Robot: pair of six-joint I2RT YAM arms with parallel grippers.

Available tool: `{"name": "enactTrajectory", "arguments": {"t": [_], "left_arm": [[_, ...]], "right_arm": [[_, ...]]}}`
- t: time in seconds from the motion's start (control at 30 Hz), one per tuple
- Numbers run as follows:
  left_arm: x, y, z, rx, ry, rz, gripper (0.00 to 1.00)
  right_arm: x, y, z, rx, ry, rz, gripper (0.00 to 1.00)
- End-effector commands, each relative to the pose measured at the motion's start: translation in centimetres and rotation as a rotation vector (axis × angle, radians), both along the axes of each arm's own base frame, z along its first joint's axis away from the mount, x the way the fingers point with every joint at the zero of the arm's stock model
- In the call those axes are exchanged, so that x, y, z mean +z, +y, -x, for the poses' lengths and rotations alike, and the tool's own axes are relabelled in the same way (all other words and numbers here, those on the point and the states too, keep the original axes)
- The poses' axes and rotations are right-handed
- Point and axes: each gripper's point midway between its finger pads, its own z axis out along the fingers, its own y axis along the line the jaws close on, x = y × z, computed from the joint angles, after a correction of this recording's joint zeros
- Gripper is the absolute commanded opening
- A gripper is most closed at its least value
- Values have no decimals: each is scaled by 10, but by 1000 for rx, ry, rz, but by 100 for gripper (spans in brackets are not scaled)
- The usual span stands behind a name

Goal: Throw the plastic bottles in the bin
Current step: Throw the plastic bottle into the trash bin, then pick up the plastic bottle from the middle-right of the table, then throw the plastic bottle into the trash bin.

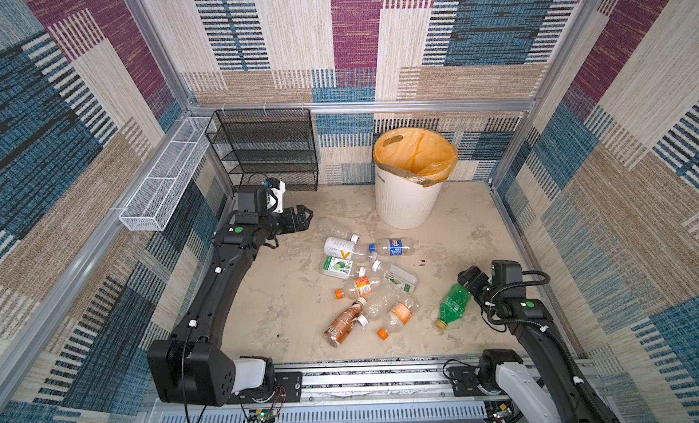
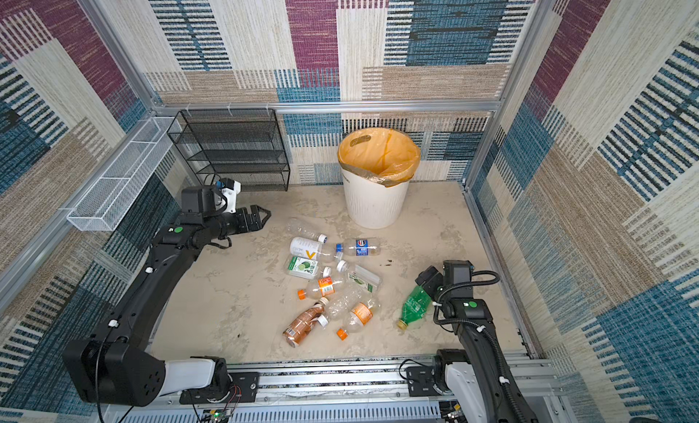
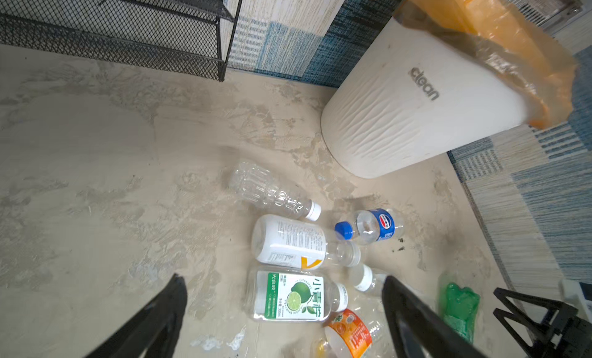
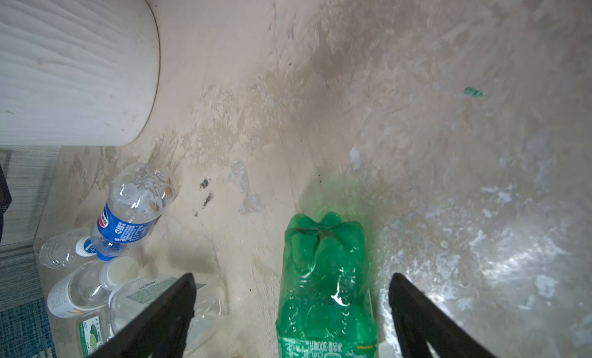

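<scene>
I saw the left pincer spread at ten o'clock, the right pincer spread astride the green bottle at four.

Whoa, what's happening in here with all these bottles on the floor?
Two robot arms are clearing plastic bottles into the white bin. The right gripper is open, straddling the green bottle without gripping it. The left gripper hangs open and empty near the other bottles. All visible bottles lie on the floor.
</scene>
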Motion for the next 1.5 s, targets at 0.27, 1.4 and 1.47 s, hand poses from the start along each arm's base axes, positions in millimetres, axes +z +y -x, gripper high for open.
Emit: {"name": "enactTrajectory", "arguments": {"t": [0.27,1.4,1.47], "left_arm": [[-29,-1,-9,-15,-12,1,95],[-32,-18,5,-53,-28,113,88],[-32,-26,16,-63,-29,117,88]], "right_arm": [[-39,30,20,19,171,-40,94],[442,-34,-32,-202,-1240,606,59],[479,-12,-56,-110,-1311,613,62]]}}
